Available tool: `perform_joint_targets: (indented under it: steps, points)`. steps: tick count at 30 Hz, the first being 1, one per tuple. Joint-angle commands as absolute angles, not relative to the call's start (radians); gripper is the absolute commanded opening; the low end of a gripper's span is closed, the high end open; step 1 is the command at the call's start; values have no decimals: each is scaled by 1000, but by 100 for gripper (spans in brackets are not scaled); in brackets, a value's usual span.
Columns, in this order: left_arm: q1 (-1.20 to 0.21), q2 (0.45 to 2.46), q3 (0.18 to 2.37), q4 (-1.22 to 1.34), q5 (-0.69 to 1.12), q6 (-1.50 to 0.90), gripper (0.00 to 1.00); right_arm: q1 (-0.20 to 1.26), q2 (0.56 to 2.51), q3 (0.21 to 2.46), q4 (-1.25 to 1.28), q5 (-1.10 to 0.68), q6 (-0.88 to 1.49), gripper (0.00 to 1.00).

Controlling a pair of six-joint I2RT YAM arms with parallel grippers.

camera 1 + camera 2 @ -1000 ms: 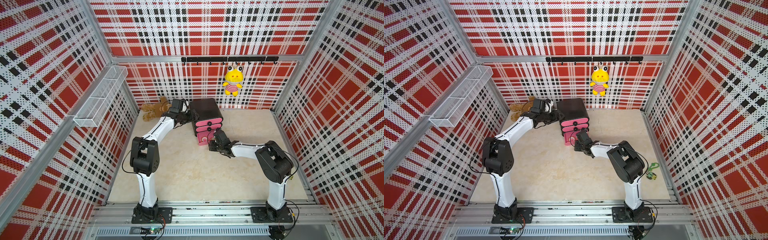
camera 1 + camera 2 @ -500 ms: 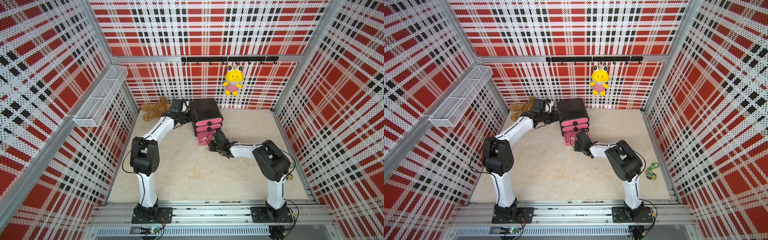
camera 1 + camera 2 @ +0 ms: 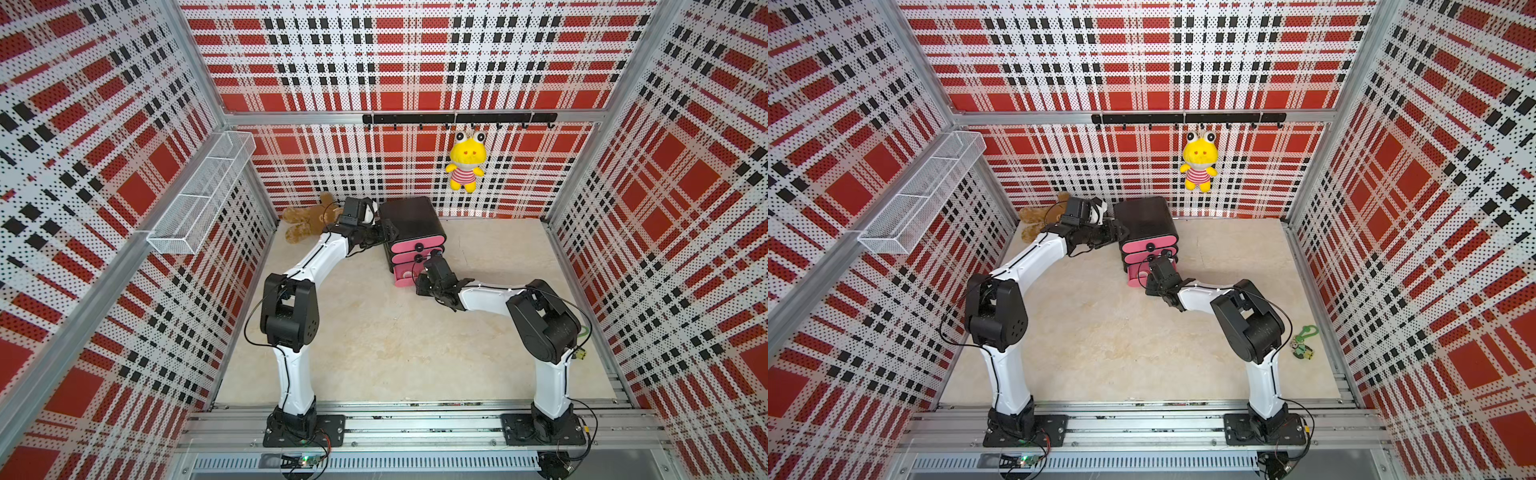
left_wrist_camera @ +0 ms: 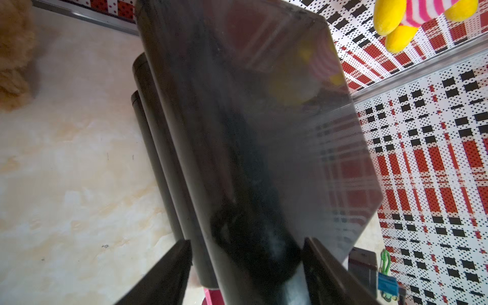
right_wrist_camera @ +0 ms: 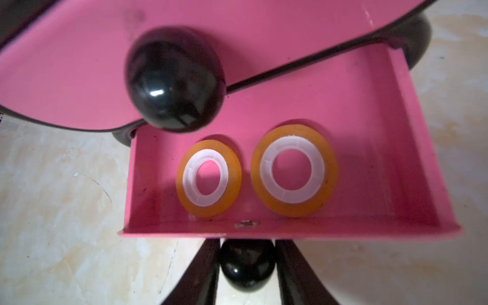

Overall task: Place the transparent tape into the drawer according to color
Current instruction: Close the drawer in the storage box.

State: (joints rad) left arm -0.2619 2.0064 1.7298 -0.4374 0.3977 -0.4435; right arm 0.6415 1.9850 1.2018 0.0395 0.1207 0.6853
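Observation:
The drawer chest (image 3: pixel 409 216) (image 3: pixel 1142 216) is black with three pink fronts and stands at the back of the floor. Its bottom drawer (image 5: pixel 369 158) (image 3: pixel 404 277) is pulled out. Two orange transparent tape rings (image 5: pixel 235 177) (image 5: pixel 331 171) with white cores lie flat inside it, side by side. My right gripper (image 5: pixel 247 245) (image 3: pixel 420 275) is shut on the bottom drawer's black knob (image 5: pixel 247 266). My left gripper (image 4: pixel 245 264) (image 3: pixel 388 233) stands open astride the chest's upper left edge (image 4: pixel 184 158), one finger over the top and one beside the side.
A brown teddy bear (image 3: pixel 307 220) lies behind the left arm in the back left corner. A yellow plush (image 3: pixel 465 166) hangs from a black hook rail (image 3: pixel 457 118). A wire basket (image 3: pixel 199 195) is mounted on the left wall. A green keychain (image 3: pixel 1304 340) lies beside the right arm.
My right gripper's jaws have closed onto the bottom drawer's knob, and the right arm has shifted slightly toward the chest. The left arm has not moved.

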Motion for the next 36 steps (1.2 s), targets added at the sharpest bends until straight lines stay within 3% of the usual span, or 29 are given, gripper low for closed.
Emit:
perform_joint_targets:
  steps: [1, 13, 24, 36]
  points:
    - [-256, 2035, 1761, -457, 416, -426, 73, 650, 1976, 1237, 32, 147, 678, 41]
    - [-257, 2038, 1764, -462, 419, -424, 73, 639, 2014, 1307, 4, 163, 673, 44]
    - [-256, 2040, 1767, -463, 423, -421, 73, 638, 1926, 1221, -56, 131, 679, 49]
    - [-257, 2043, 1771, -470, 423, -418, 73, 632, 2043, 1315, -50, 140, 667, 49]
